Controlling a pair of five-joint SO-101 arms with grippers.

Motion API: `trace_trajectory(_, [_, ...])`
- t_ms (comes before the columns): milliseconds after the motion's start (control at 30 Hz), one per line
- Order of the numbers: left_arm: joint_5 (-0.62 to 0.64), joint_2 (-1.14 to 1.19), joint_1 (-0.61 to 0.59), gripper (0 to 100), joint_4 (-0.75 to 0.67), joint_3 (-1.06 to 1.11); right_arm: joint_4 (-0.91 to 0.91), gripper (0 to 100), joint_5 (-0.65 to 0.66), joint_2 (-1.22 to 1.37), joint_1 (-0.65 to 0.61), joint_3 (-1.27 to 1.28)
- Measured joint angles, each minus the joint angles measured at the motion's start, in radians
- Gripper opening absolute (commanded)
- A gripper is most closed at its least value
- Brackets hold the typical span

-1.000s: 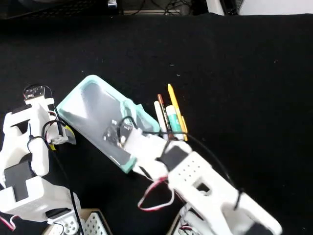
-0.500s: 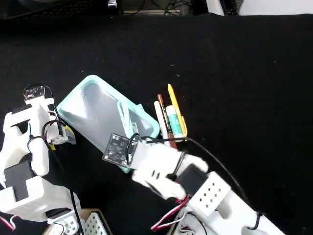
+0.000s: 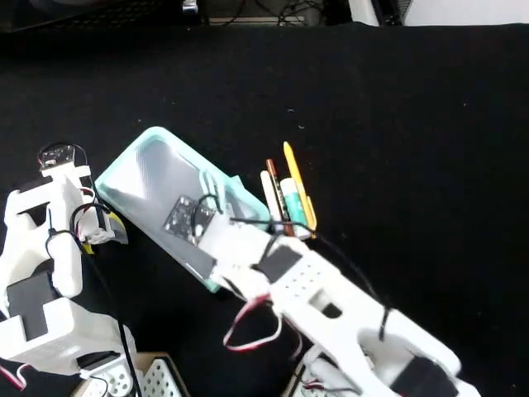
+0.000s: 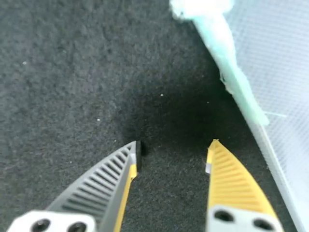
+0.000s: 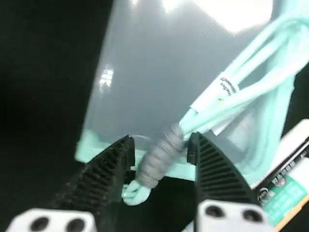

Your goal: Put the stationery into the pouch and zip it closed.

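Across the black counter [image 3: 413,124] the pouch [image 3: 149,178] lies flat and slantwise, a translucent grey body with a soft mint-green border. Its sheer skin looks likely to slide and wrinkle if tugged. Just beside one edge the stationery [image 3: 285,194], a tight sheaf of pens and markers, lies outside it, so the step in hand is, by my reckoning, taking the zip pull to open the pouch. On that arm the right claw [image 5: 160,141] stands narrowly parted, a jaw to either side of the grey pull [image 5: 157,162], which hangs on a mint cord [image 5: 241,82]. It should close squarely on the pull, then draw along the zip line rather than upward. Meanwhile the left claw [image 4: 172,150] is spread wide, low over bare counter just beside the pouch's border, well placed to pin that edge against the drag.
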Motion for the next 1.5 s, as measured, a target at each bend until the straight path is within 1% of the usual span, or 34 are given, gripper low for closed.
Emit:
trace_trajectory(33, [0.000,0.000,0.000,24,0.000,0.000,0.002,0.8,0.000,0.023,0.015,-0.018])
trace_trajectory(100, [0.000,0.000,0.000,24,0.000,0.000,0.017,2.5,0.014,0.060,0.038,-0.049])
trace_trajectory(200, [0.000,0.000,0.000,24,0.000,0.000,0.074,1.3,0.048,0.069,0.060,-0.080])
trace_trajectory(300, [0.000,0.000,0.000,24,0.000,0.000,0.144,1.3,0.054,0.043,0.072,-0.084])
trace_trajectory(433, [0.000,0.000,0.000,24,0.000,0.000,0.272,1.3,0.055,-0.066,0.077,-0.064])
trace_trajectory(633, [0.000,0.000,0.000,24,0.000,0.000,0.396,1.8,0.055,-0.336,0.075,0.026])
trace_trajectory(700, [0.000,0.000,0.000,24,0.000,0.000,0.443,5.1,0.057,-0.427,0.075,0.049])
trace_trajectory(833, [0.000,0.000,0.000,24,0.000,0.000,0.516,15.7,0.057,-0.580,0.080,0.104])
trace_trajectory(900, [0.000,0.000,0.000,24,0.000,0.000,0.525,17.8,0.058,-0.631,0.114,0.114])
trace_trajectory(1000, [0.000,0.000,0.000,24,0.000,0.000,0.526,17.7,0.063,-0.675,0.192,0.118])
trace_trajectory(1167, [0.000,0.000,0.000,24,0.000,0.000,0.534,17.7,0.172,-0.684,0.331,0.126])
trace_trajectory(1233, [0.000,0.000,0.000,24,0.000,0.000,0.534,17.6,0.195,-0.686,0.354,0.126])
trace_trajectory(1300, [0.000,0.000,0.000,24,0.000,0.000,0.535,17.3,0.204,-0.686,0.341,0.126])
trace_trajectory(1333, [0.000,0.000,0.000,24,0.000,0.000,0.543,15.8,0.206,-0.686,0.315,0.126])
trace_trajectory(1500, [0.023,0.000,-0.014,24,0.000,0.000,0.635,6.3,0.212,-0.686,0.086,0.126])
